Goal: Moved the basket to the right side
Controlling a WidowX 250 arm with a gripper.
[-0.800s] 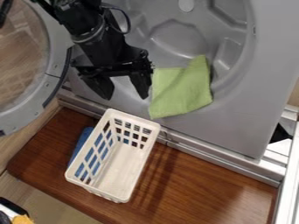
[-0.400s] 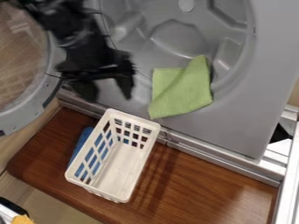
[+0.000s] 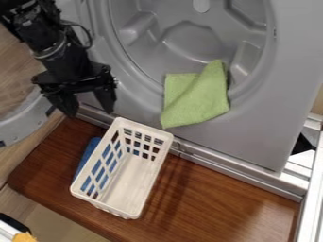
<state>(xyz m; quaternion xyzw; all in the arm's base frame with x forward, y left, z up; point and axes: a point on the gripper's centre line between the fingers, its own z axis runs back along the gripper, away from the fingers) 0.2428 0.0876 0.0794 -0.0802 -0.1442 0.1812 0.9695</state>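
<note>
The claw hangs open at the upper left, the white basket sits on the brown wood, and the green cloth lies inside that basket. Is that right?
Not quite: the camera view shows the green cloth on the grey panel, outside the basket. The claw does hang open at the upper left, and the white basket sits on the brown wood.

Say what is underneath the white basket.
Brown wood shows around the white basket. A blue item sticks out at its picture-left side and shows through the holes there. Whether it reaches beneath the basket's solid bottom is hidden.
</note>
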